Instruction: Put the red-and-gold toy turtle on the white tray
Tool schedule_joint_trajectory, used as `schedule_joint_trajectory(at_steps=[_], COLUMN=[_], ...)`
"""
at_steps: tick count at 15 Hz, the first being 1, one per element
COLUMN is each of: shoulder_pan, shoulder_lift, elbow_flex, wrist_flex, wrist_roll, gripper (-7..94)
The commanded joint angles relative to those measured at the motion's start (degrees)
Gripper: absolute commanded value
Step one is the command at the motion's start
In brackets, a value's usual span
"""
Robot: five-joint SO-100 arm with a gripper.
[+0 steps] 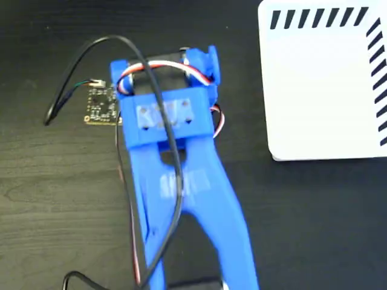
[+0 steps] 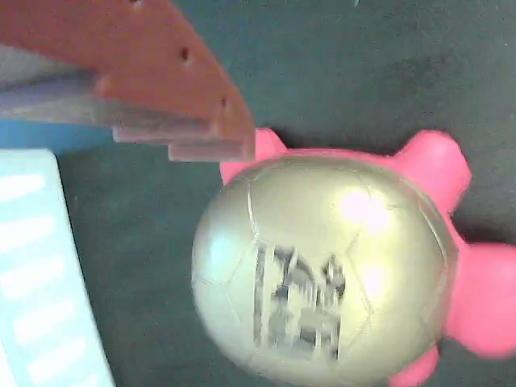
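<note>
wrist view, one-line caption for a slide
Pincer finger above the gold-shelled turtle on the dark table, tray at left.

Table (image 1: 48,199): black wood-grain top, fills the whole fixed view, grain running sideways.
Table in wrist view (image 2: 355,72): dark, dull, slightly blurred.
Circuit board (image 1: 101,105): small, dark, carried on the gripper at upper left.
Light: soft, from above, faint sheen on the table at lower left.
Walls, floor, windows: out of frame.
</note>
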Motion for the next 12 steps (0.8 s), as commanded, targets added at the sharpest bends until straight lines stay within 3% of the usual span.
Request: schedule_joint_trajectory(at_steps=[1,3,12], shoulder_pan=[-0.53,-0.79,-2.11], shoulder_lift=[-1.76,-3.69,-8.00], elbow_flex=[-4.22,-3.43,4.22], wrist_flex=[1.85,0.70,-8.79], wrist_roll=[2.46,3.78,8.88], gripper=[52,61,61])
